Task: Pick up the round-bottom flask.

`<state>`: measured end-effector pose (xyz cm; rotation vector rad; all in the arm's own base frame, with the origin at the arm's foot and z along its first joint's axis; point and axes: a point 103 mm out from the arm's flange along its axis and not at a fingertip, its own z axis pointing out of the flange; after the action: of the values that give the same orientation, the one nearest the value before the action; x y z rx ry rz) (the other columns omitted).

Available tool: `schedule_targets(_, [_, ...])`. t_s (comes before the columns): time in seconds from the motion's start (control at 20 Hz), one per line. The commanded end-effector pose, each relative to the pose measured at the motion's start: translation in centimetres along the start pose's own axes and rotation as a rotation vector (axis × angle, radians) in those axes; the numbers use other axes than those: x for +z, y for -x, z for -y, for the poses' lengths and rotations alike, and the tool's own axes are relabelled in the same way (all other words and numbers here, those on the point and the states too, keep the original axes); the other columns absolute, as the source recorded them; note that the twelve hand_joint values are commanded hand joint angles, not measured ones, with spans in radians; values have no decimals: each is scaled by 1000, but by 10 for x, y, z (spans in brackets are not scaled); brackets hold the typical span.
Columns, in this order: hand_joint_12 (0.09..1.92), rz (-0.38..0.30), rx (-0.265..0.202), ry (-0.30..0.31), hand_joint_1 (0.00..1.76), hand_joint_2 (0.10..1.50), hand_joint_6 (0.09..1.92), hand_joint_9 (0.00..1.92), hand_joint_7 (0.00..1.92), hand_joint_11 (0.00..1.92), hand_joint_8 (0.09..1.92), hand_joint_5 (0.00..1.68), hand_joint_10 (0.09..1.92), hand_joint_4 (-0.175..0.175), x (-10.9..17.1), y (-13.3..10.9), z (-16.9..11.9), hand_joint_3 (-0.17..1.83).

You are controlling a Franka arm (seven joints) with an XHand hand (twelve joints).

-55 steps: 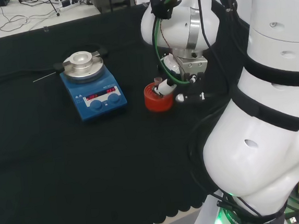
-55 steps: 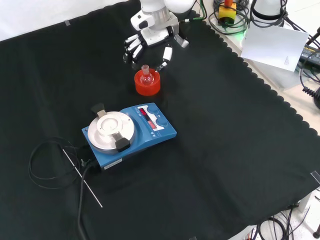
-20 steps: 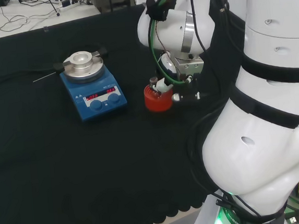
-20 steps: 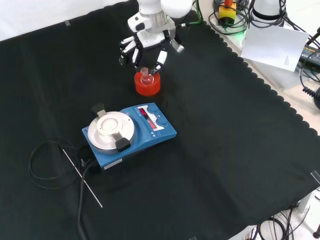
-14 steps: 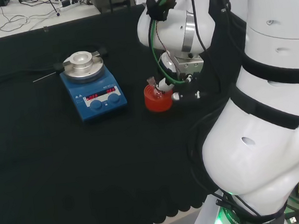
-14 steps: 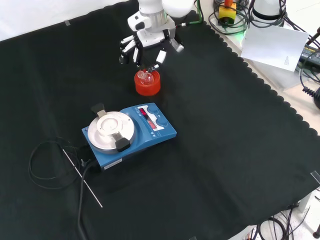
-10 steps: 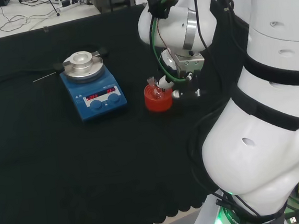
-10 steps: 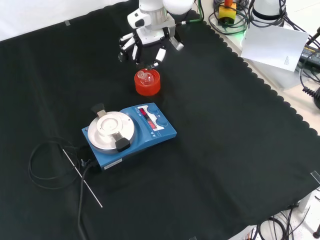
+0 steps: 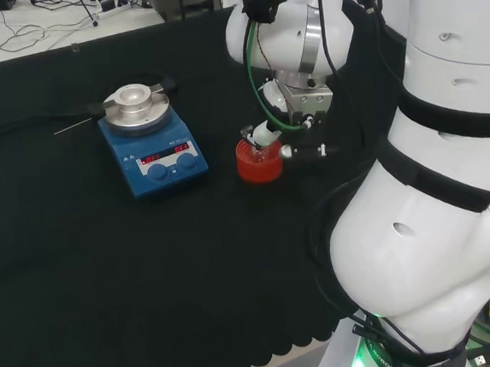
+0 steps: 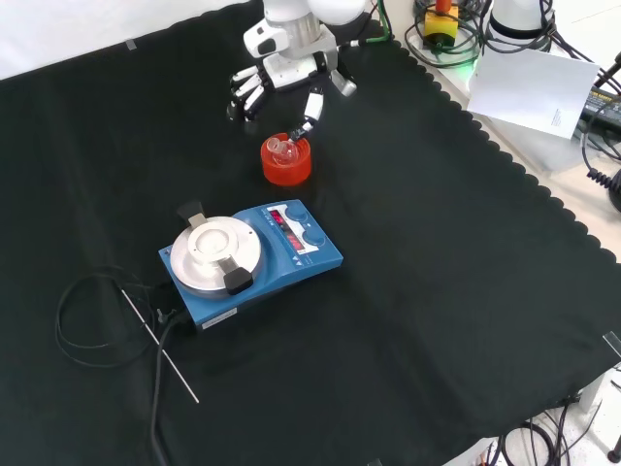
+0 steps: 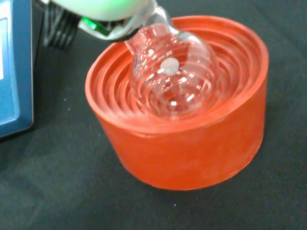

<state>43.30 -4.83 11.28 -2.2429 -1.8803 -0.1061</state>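
One blue hotplate stirrer [image 10: 254,255] with a round metal top stands on the black cloth [image 10: 437,291], just below and left of the red ribbed stand [image 10: 286,161] in the front view, near it but apart; in the head view it sits to the stand's left [image 9: 259,162]. A thin rod [image 10: 160,347] and a coiled black cable [image 10: 82,320] lie beyond the stirrer's far side, well apart from the stand. One round-bottom flask [image 11: 172,76] of clear glass rests in the stand's ribbed hollow, its bulb tilted, with the neck leaning toward the hand in the wrist view. The hand [image 10: 281,83] hangs just above and behind the stand in the front view, its fingers [image 10: 245,92] spread and fairly straight, holding nothing; one digit [image 10: 310,107] reaches down to just beside the flask's neck, though whether it touches cannot be told. In the head view the arm's big white links [image 9: 437,218] stand at the right, close over the stand. The cloth right of the stand in the front view lies bare out to its scalloped edge, with wide open room below the stirrer too.
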Motion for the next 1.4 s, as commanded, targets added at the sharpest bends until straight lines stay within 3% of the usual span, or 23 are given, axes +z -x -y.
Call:
schedule_targets(0.05, [1420, -14, -13, -32, 862, 584, 778, 369, 152, 0, 720, 486, 727, -86, 9, -4, -1, 629])
schedule_targets(0.3, [1417, -11, -9, -40, 854, 576, 750, 366, 149, 0, 720, 459, 729, -84, 15, -3, -2, 622])
schedule_targets(0.95, [1421, -59, 17, -35, 862, 604, 810, 392, 176, 0, 726, 725, 732, -99, 21, -1, -12, 607])
schedule_targets(1.4, [1431, -66, 15, -37, 865, 613, 821, 406, 189, 0, 727, 754, 732, -105, 24, -6, -15, 604])
